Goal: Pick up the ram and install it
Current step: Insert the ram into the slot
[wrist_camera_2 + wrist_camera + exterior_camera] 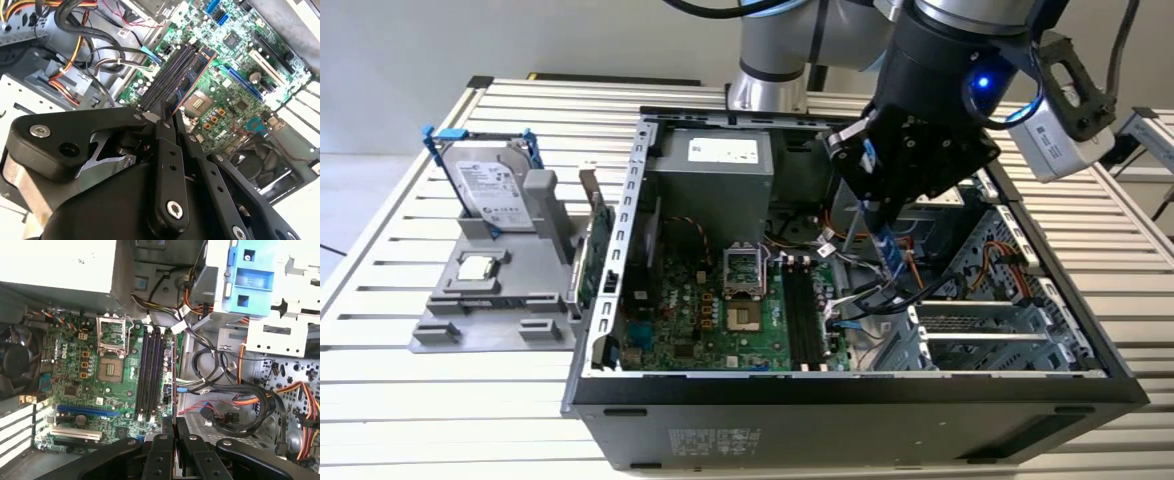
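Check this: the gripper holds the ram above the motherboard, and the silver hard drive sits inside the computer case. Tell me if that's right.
Wrong on the hard drive: the exterior view shows it standing in a grey holder outside the computer case, at that view's left. The gripper does hold the ram above the motherboard.

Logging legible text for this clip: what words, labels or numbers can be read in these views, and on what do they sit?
Hard drive label: print too small to read.
Power supply white sticker: too small to read.
Case front sticker: blurred.
Motherboard markings: too small to read.
Ram held in the gripper: no readable print.
Nothing can be quoted with confidence.
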Robot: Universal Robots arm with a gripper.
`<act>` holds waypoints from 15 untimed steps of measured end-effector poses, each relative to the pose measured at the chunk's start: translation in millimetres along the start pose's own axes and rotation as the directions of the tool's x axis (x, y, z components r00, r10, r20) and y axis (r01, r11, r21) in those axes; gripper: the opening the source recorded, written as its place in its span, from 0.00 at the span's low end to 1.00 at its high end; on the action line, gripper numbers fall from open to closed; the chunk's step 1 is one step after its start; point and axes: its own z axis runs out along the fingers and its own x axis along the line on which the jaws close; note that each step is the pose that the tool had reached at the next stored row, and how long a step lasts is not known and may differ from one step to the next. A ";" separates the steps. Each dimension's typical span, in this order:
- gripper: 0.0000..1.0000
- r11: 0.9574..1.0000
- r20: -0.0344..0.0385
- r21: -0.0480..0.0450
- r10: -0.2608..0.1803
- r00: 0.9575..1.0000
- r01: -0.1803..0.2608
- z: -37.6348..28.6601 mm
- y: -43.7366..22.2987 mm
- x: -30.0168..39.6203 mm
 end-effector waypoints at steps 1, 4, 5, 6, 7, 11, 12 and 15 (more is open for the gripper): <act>0.00 1.000 0.000 0.000 0.012 1.000 -0.012 0.0 0.0 0.0; 0.00 1.000 0.000 0.000 0.015 1.000 -0.015 0.0 0.0 0.0; 0.00 1.000 0.000 0.000 0.015 1.000 -0.015 0.0 0.0 0.0; 0.00 1.000 0.000 0.000 0.015 1.000 -0.015 0.0 0.0 0.0; 0.00 1.000 0.000 0.000 0.015 1.000 -0.015 0.1 0.0 0.0; 0.00 1.000 0.000 0.000 0.016 1.000 -0.016 1.1 0.0 0.0; 0.00 1.000 0.000 0.000 0.016 1.000 -0.016 1.2 0.0 0.0; 0.00 1.000 0.000 0.000 0.016 1.000 -0.016 2.0 0.0 0.0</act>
